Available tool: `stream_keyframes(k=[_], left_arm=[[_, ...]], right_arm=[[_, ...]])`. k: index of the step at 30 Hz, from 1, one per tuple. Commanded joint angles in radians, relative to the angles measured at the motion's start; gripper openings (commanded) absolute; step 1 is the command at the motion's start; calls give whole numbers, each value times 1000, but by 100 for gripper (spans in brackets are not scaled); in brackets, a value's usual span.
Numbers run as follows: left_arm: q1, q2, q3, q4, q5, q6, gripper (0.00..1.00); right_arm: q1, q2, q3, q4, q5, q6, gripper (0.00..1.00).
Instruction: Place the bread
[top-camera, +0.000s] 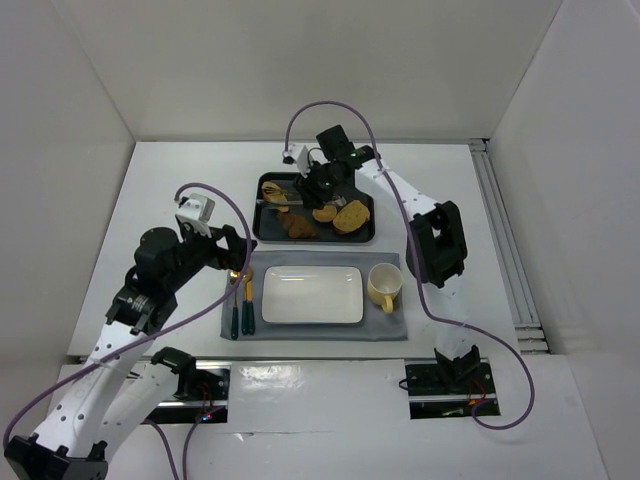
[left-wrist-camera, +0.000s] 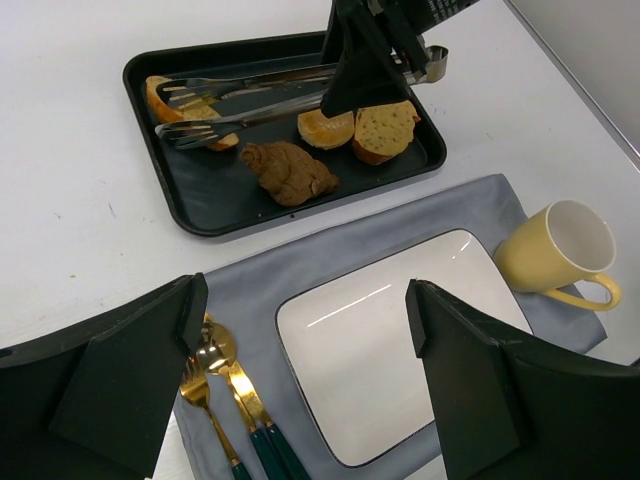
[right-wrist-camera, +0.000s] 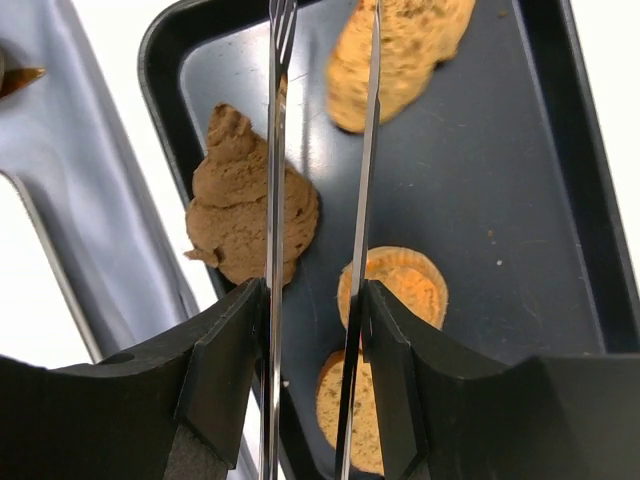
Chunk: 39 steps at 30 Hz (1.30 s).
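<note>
The bread (left-wrist-camera: 160, 93) is a small golden oval slice at the left end of the black tray (left-wrist-camera: 200, 195); it also shows in the right wrist view (right-wrist-camera: 410, 50) and from above (top-camera: 271, 188). My right gripper (right-wrist-camera: 312, 300) is shut on metal tongs (left-wrist-camera: 250, 95), one finger on each arm, and hovers over the tray (top-camera: 322, 183). The tongs' tips reach the bread and one arm crosses over it; whether they pinch it I cannot tell. My left gripper (left-wrist-camera: 308, 310) stands open and empty above the placemat (top-camera: 235, 262).
A brown lumpy pastry (left-wrist-camera: 290, 172), a round orange bun (left-wrist-camera: 325, 128) and a wider golden slice (left-wrist-camera: 385, 130) share the tray. On the grey placemat (top-camera: 390, 325) are a white rectangular plate (top-camera: 312, 295), a yellow mug (top-camera: 383, 287) and gold cutlery (top-camera: 240, 300).
</note>
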Motion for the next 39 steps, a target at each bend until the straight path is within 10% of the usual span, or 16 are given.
stream_keyframes(k=[1, 39], left_arm=[[4, -22, 24, 42, -3, 16, 100], [4, -31, 14, 51, 15, 16, 100]], right_arm=[[28, 4, -1, 62, 65, 20, 52], [106, -195, -295, 257, 322, 98, 53]])
